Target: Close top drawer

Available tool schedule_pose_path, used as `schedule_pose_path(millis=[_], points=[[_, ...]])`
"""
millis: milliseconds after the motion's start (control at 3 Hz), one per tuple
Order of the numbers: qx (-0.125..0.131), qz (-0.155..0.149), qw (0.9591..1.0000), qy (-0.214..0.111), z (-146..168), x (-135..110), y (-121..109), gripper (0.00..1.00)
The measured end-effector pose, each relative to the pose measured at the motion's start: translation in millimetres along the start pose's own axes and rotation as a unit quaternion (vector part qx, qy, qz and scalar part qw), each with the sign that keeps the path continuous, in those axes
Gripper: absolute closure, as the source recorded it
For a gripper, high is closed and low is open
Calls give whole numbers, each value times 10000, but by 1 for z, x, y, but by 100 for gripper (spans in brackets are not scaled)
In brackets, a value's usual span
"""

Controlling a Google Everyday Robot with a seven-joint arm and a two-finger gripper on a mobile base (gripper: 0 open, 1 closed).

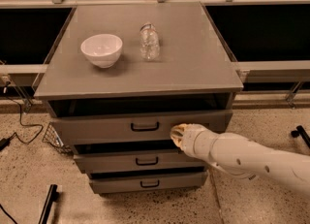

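Fingers [175, 131] drawn together on the white robot gripper [178, 136] are backing away from the wide grey top drawer [97, 129], seen partly open, just beside its black bar handle [145, 127]; pushed off-centre, it could be skewed and jammed short of closed.

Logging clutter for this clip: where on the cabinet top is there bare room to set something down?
Bare: the right half of the cabinet top, from the bottle to the right edge, and the front strip before the bowl. Crowded: back-left, where bowl and bottle stand apart but close. The gripper sits at the front of the top drawer, right of its handle.
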State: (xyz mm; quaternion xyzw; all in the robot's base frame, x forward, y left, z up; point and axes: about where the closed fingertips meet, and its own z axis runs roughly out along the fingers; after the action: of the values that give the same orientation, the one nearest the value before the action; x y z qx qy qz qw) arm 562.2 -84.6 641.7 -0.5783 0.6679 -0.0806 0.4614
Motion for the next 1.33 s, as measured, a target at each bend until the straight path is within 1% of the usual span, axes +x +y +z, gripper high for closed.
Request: schedule_pose_path(millis=[667,1000,1333], points=[[-184,121,9998,-26,-21,7,23,100],[-255,147,9995,-94,-39,1,32,100],[-289,194,9993,-159,-64,-8,38,97]])
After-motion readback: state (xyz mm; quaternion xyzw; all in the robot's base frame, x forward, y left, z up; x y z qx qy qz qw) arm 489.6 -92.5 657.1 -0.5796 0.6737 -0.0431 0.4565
